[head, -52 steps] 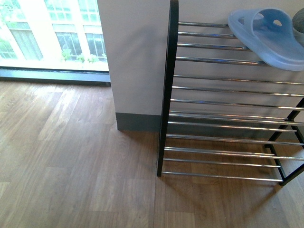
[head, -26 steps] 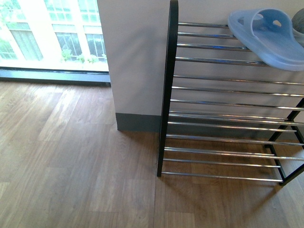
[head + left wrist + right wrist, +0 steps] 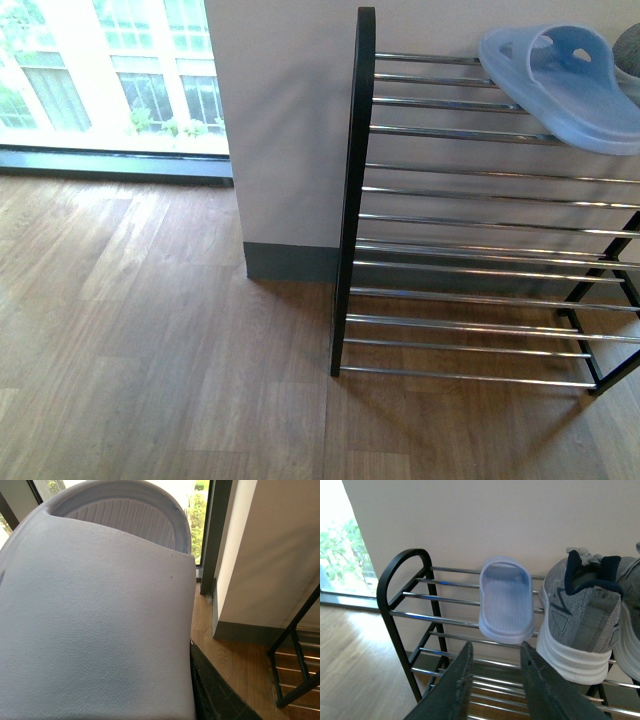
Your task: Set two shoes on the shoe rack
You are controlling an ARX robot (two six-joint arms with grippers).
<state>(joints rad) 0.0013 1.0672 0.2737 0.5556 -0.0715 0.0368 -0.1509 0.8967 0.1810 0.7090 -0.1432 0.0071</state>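
Note:
The shoe rack (image 3: 352, 200) with black frame and chrome bars stands against the wall. On its top shelf (image 3: 450, 602) rest a blue slipper (image 3: 506, 602) and, beside it, a grey knit sneaker (image 3: 577, 615) heel-out; a second sneaker (image 3: 631, 625) shows at the picture's edge. My right gripper (image 3: 496, 650) is open and empty, a little in front of and below the slipper's heel. In the left wrist view another blue slipper (image 3: 95, 620) fills most of the picture, and my left gripper (image 3: 190, 652) is shut on it; only one dark finger (image 3: 212, 692) shows.
A white wall column (image 3: 285, 130) with a grey skirting stands left of the rack. Beyond it is a floor-level window (image 3: 110, 80). Wooden floor (image 3: 150, 350) spreads in front and to the left. The rack's lower shelves (image 3: 470, 300) hold nothing that shows.
In the front view the rack and the slipper on it sit slightly lower in the picture than a second ago. My right gripper has moved down and across, and has partly closed.

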